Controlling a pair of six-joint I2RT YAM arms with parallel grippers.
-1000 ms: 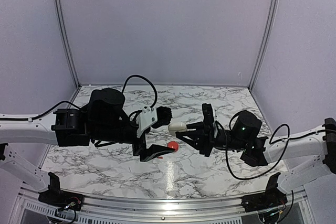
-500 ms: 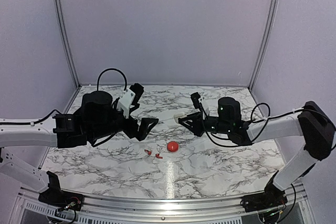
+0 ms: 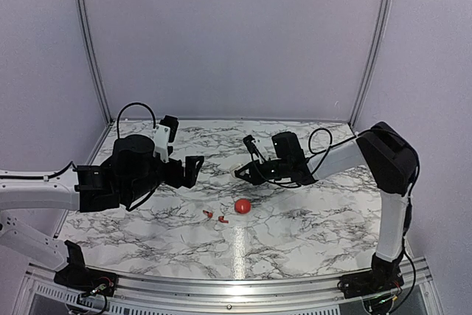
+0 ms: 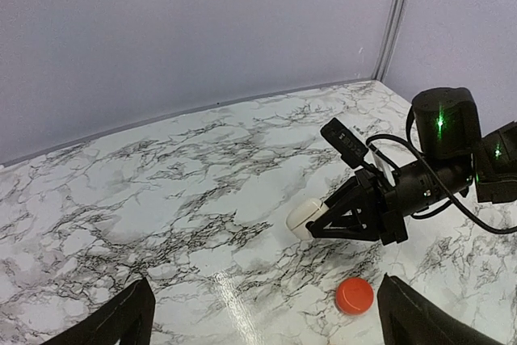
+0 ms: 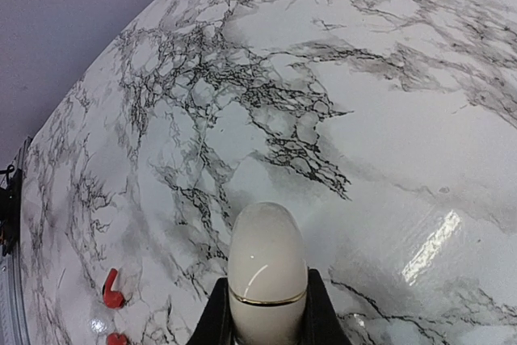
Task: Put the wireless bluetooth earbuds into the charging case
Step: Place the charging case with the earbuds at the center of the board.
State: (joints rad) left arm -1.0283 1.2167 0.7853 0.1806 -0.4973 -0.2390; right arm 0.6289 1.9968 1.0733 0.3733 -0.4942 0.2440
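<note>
Charging case (image 5: pixel 267 256), white and closed along its seam, clamped by its near end between the fingers of the right gripper (image 5: pixel 266 317), low over the middle of the table, beyond the red ball; contact with the surface not discernible.
Marble table (image 3: pixel 310 226): white with dark veins, enclosed by pale panels (image 3: pixel 236 35).
Left arm (image 3: pixel 44 191): extended from the left, raised over the table's left half.
Right arm (image 3: pixel 383 160): elbow high at the right, forearm stretched toward the centre.
Left gripper (image 3: pixel 186 143): jaws spread wide, holding nothing.
Red ball (image 3: pixel 242 206): resting on the table near the centre, apart from the case.
Wireless bluetooth earbuds (image 3: pixel 208 214): two tiny red pieces lying on the table just left of the ball, the second earbud (image 3: pixel 222 219) close beside the first, both outside the case.
</note>
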